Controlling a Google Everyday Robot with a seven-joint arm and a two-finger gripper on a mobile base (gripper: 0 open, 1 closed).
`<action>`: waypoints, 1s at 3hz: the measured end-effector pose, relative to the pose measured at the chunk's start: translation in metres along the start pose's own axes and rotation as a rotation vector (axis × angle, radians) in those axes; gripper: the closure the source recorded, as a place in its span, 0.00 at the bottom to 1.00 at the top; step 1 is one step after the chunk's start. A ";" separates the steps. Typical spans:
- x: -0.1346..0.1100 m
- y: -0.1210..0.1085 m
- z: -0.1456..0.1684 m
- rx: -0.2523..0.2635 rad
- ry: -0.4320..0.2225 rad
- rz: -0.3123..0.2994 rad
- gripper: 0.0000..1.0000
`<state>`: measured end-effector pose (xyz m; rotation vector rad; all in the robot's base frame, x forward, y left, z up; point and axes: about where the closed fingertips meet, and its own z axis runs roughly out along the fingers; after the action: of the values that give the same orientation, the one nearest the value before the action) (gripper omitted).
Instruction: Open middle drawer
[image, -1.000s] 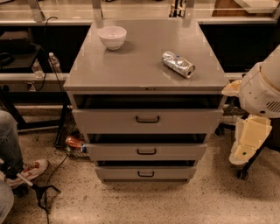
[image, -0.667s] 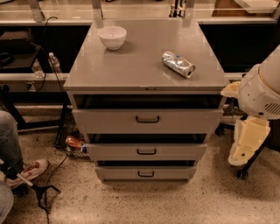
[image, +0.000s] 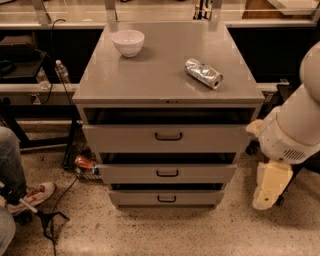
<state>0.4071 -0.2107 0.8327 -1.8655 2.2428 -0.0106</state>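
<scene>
1. The arm is dropping lower and slightly left versus a second ago. The gripper (image: 264, 196) is now hanging at the lower right of the frame, just beside the right flank of the cabinet (image: 165, 95). The cabinet and what's on it are not shifting.
2. The gripper is spread. It isn't touching any drawer.
3. The middle drawer (image: 130, 174) is sitting lower centre, between the taller top drawer (image: 120, 138) and the bottom drawer (image: 135, 198). Its front is looking shut, and its dark handle (image: 167, 173) is dead centre.
4. My read is that the arm is staging low and off to the side, so it can swing in at handle height from the front.
5. The floor (image: 165, 230) in front of the drawers is staying open at bottom centre. A person's shoe (image: 36, 192) is sitting lower left, well apart from the pull path.
6. The edge to clear is the cabinet's right front corner, and the arm is crowding it.
7. The bowl (image: 128, 42) and the crushed can (image: 203, 73) are resting on top, back from the front edge, and the can is lying nearer the right side. I'm judging jolt risk as low.
</scene>
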 end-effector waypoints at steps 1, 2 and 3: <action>0.011 0.013 0.059 -0.001 0.010 0.021 0.00; 0.017 0.023 0.095 0.008 0.010 0.045 0.00; 0.017 0.023 0.095 0.008 0.010 0.045 0.00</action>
<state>0.3983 -0.2100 0.7337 -1.8144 2.2875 -0.0208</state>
